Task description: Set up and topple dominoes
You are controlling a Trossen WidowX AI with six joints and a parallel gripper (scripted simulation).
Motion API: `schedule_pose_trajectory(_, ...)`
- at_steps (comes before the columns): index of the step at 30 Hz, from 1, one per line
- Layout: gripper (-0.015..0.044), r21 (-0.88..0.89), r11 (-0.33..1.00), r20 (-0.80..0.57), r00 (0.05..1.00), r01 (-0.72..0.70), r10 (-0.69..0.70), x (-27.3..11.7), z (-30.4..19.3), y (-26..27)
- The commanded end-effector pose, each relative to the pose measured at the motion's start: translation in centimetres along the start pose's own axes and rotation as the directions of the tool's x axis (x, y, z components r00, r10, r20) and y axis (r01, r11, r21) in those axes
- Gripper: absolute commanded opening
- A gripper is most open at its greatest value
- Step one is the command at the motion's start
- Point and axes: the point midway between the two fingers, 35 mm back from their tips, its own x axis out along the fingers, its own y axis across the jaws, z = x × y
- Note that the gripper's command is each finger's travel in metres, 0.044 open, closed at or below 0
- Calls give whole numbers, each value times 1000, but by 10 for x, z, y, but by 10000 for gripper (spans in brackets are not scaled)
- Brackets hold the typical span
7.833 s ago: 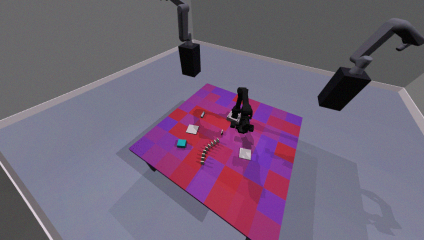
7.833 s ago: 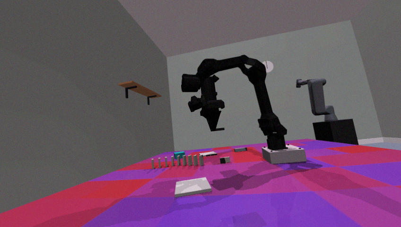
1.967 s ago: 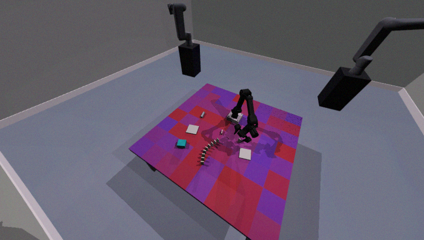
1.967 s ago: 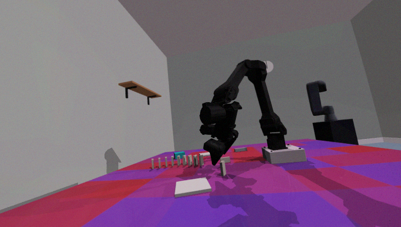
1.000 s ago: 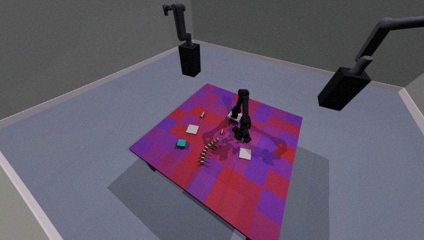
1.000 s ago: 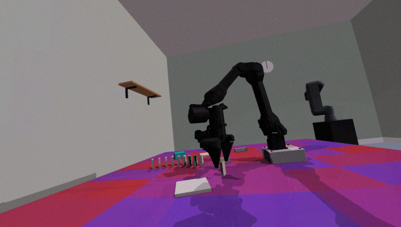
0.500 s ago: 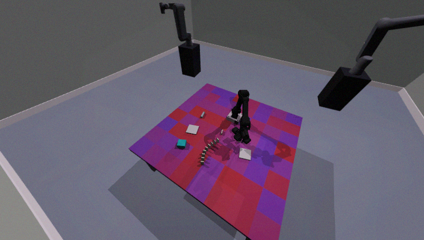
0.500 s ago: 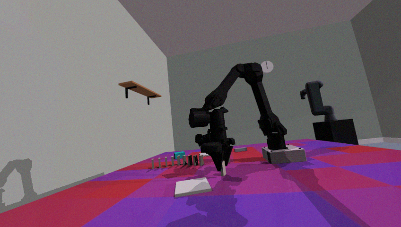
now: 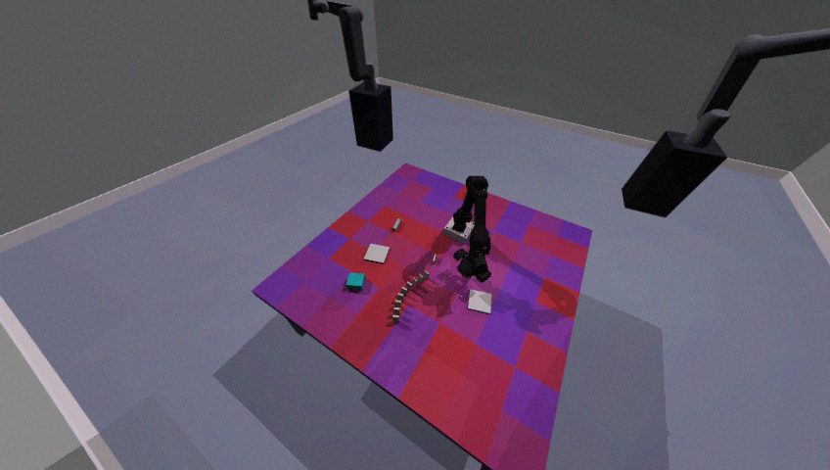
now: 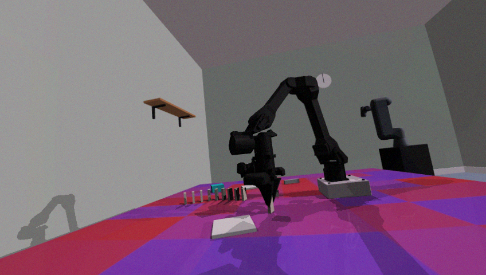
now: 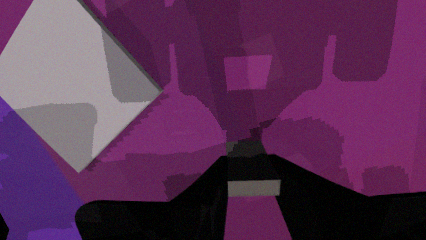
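The fingers of the gripper (image 9: 473,275) (image 10: 270,200) (image 11: 251,187) pinch a domino (image 10: 271,207) (image 11: 254,188), at lower centre in the wrist view; a skewed lift could twist it, and a swing too low towards the standing row (image 9: 409,286) (image 10: 214,195), left of the gripper in the exterior view, could topple it early. The fingertips hide most of the held domino, and a loose one (image 9: 434,258) at mid-frame from above is too small to judge.
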Motion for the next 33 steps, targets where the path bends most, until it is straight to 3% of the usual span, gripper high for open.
schedule_pose_trajectory(1, 107, -45, 999, 14, 1000, -21, 21, -1, 4, 6)
schedule_pose_trajectory(11, 107, 0, 1000, 1, 1000, -1, 1, -135, 1, 1)
schedule_pose_trajectory(18, 107, 2, 1000, 1, 1000, -1, 1, -138, 8, -4)
schedule_pose_trajectory(29, 107, 0, 1000, 11, 1000, 4, -4, -139, 119, -109)
schedule_pose_trajectory(33, 107, -5, 1000, 10, 1000, 10, -10, -139, 129, -126)
